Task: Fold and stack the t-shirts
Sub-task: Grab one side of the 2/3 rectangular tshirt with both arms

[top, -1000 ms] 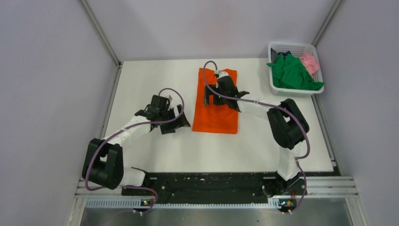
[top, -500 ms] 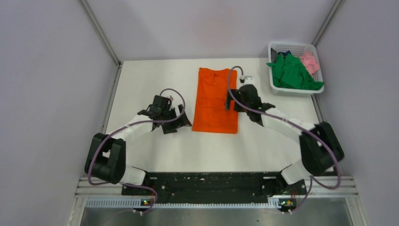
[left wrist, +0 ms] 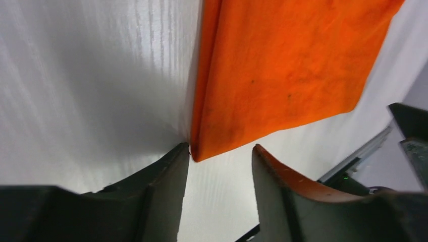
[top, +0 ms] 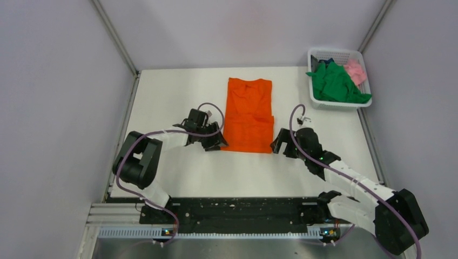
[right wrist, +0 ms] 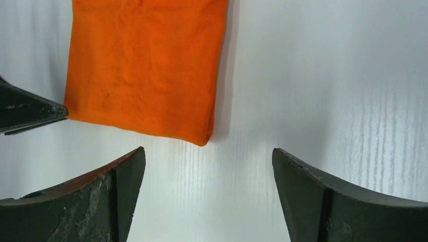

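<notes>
now both arms sit at the near hem. r gripper (right wrist: 207, 154), on the shirt's middle 1 s ago, has pulled back: jaws wide open, empty, near-right corner just ahead. l gripper (left wrist: 220, 155) has slid in: jaws part open, empty, straddling the near-left corner. orange t-shirt (top: 248, 116) lies flat as a long strip, mid-table. prob next: pinch both corners, fold hem away. green t-shirt (top: 335, 85) & pink t-shirt (top: 356, 70) wait in the basket (top: 336, 52), far right.

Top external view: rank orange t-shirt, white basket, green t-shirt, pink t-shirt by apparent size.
Folded orange cloth t-shirt and white plastic lattice basket: near alike, unranked.
Then crumpled green t-shirt.
Smallest: pink t-shirt, partly hidden.
</notes>
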